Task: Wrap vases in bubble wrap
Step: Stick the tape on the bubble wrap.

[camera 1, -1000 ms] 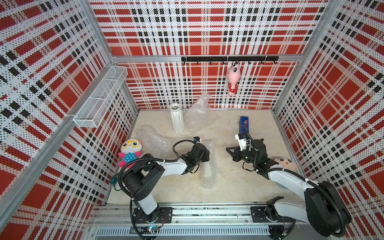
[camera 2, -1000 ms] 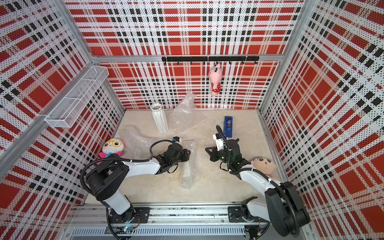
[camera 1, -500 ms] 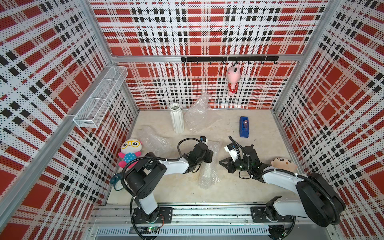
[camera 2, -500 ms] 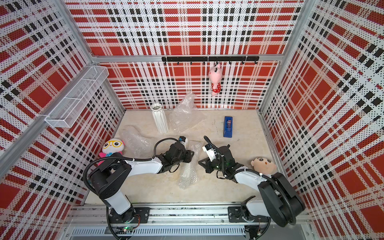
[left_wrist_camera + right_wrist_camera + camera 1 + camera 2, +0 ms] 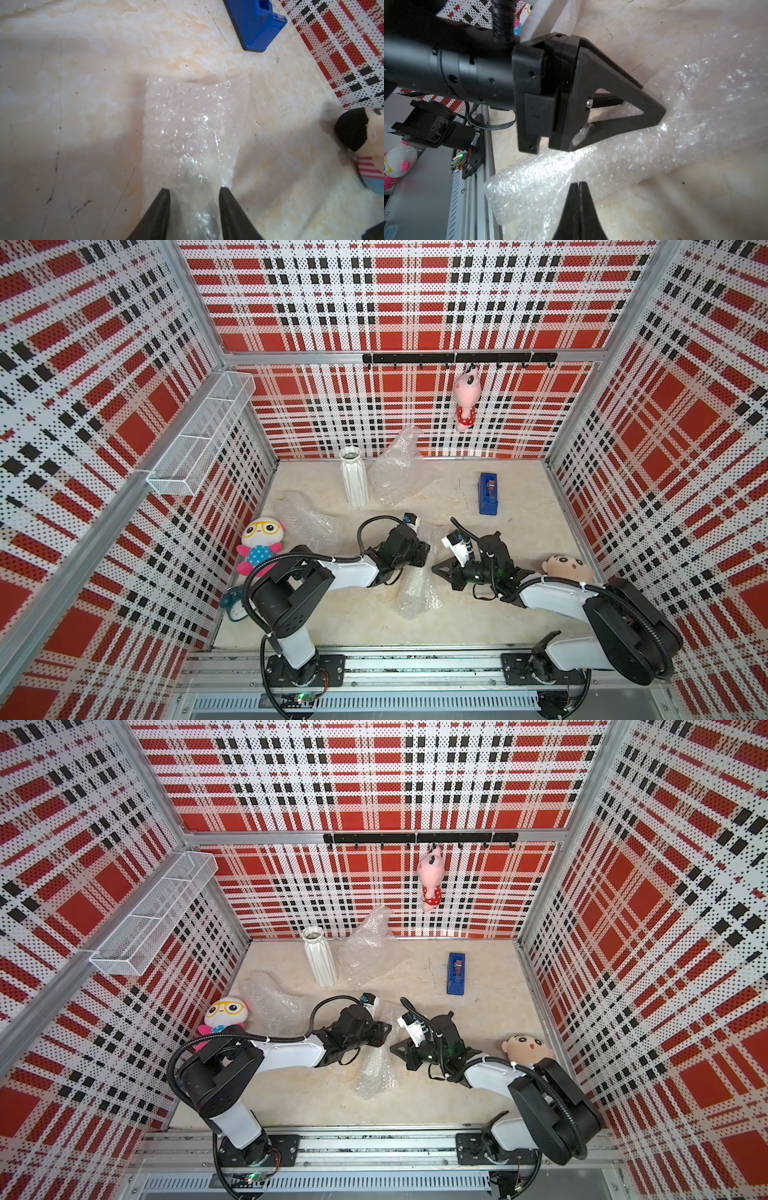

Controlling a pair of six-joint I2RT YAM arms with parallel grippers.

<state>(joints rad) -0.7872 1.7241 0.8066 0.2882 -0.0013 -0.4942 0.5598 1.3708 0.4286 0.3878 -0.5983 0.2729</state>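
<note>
The left end effector [image 5: 194, 190] is clamping its two fingers on either side of a crinkly translucent roll of bubble wrap [image 5: 415, 593], which is lying near the middle of the table [image 5: 457, 626]; the right end effector [image 5: 579, 184], fingers pressed together and holding nothing, is pointing at the roll from the right, just beside it; the tall white ribbed ceramic vase [image 5: 354, 477] is standing upright at the far left, just beside a loose clear bubble wrap sheet [image 5: 397, 468].

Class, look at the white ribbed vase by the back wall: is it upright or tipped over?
Upright. In both top views the vase stands on its base, open mouth facing up.
</note>
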